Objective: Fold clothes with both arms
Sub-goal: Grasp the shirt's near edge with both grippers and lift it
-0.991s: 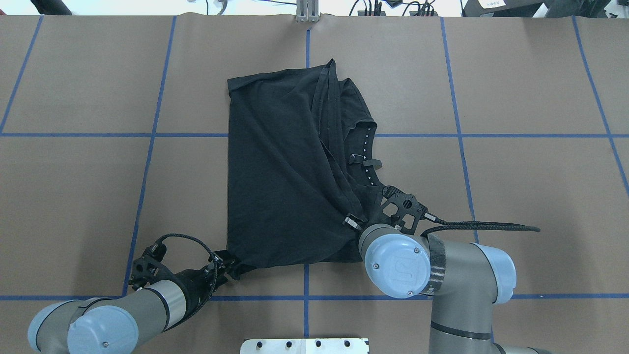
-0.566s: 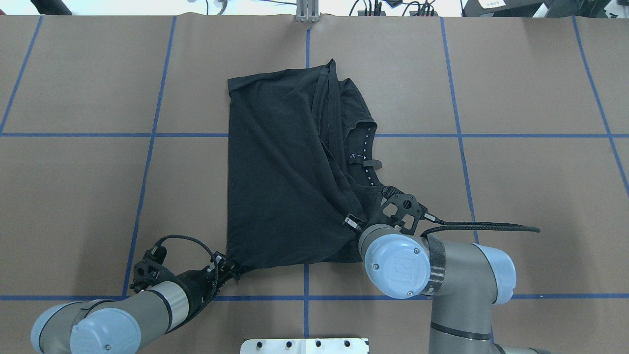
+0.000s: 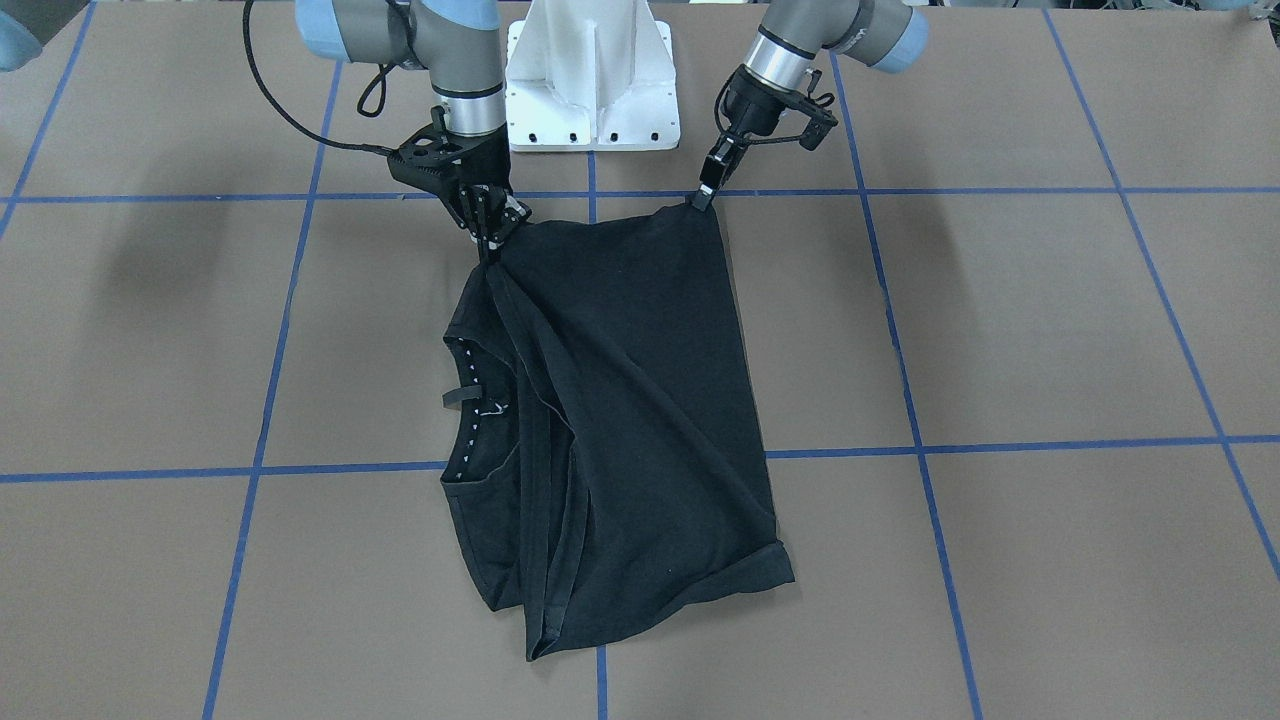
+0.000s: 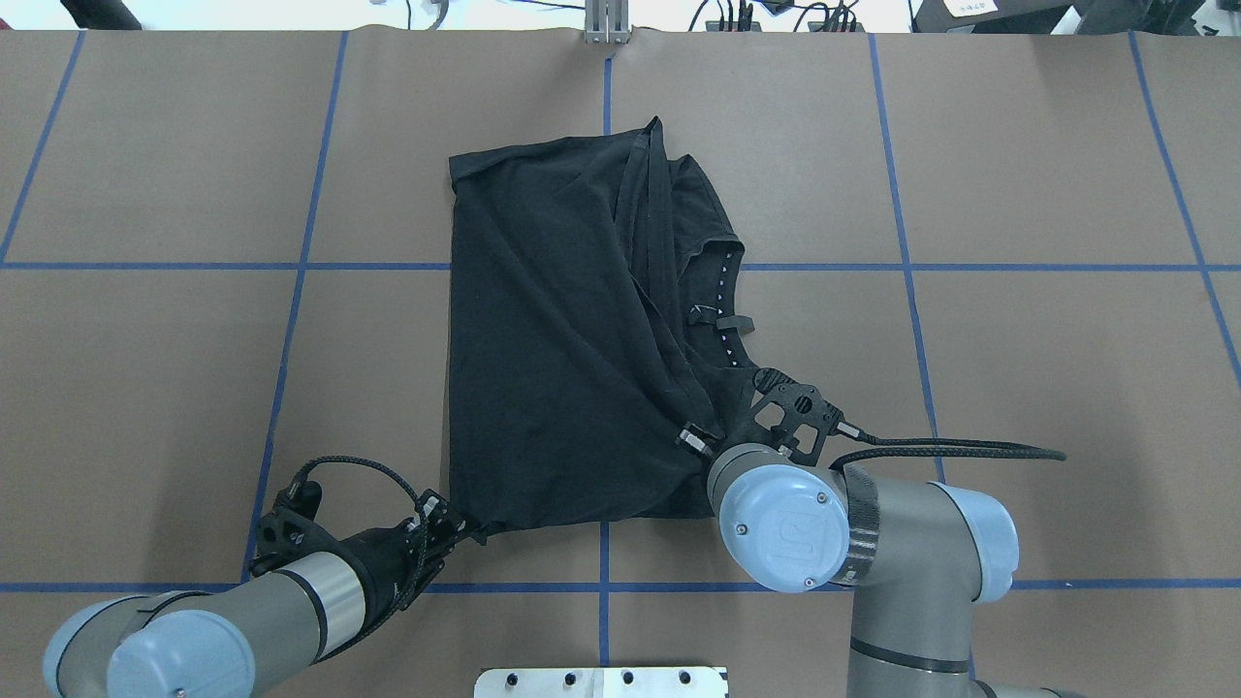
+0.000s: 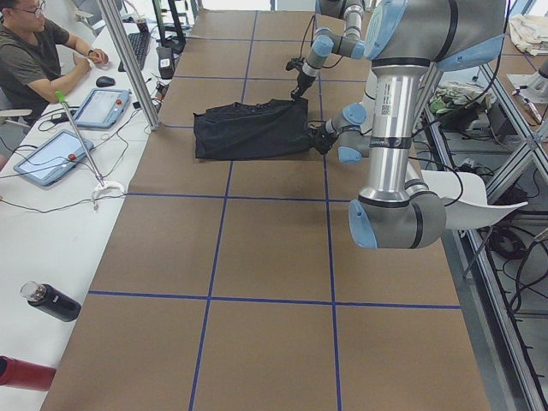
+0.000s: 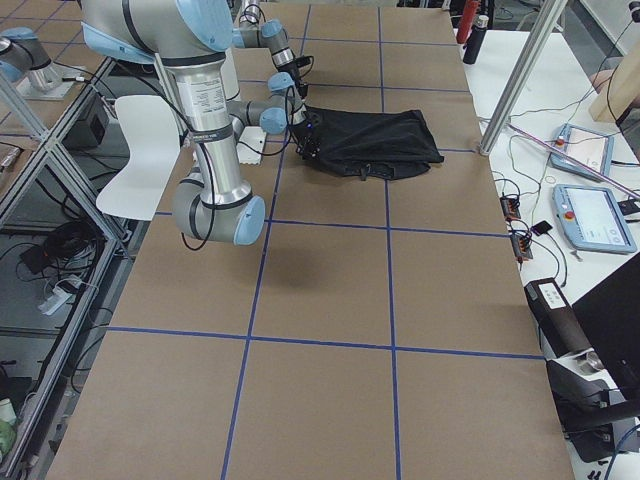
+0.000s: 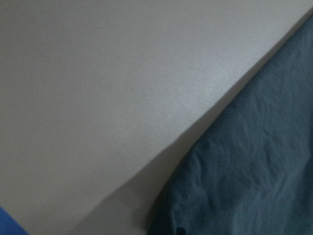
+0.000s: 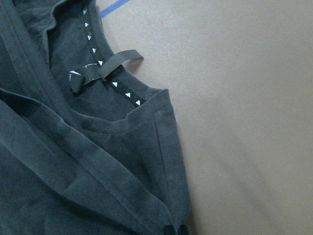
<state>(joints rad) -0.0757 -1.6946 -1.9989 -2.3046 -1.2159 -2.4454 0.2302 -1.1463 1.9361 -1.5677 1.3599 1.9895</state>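
**A:** How does the T-shirt [image 4: 553, 339] look?

**B:** It is all black and doubled over lengthwise into a tall panel, lying at the middle of the brown table [image 4: 1018, 368]. In the overhead view, long ridges of cloth run from its 12 o'clock tip down toward 5 o'clock. The collar [image 4: 722, 310], with small white triangles and a loose loop, opens at its 3 o'clock edge.

**A:** And where does it lie relative to the fingers?

**B:** The left gripper [image 4: 463, 528] is at the shirt's 7 o'clock corner. Its jaws are pinched tight on that corner, which is drawn out to a point. The right gripper [image 4: 694, 438] is at 5 o'clock, clamped on the gathered folds where the ridges meet. The near hem stretches between the two grips.
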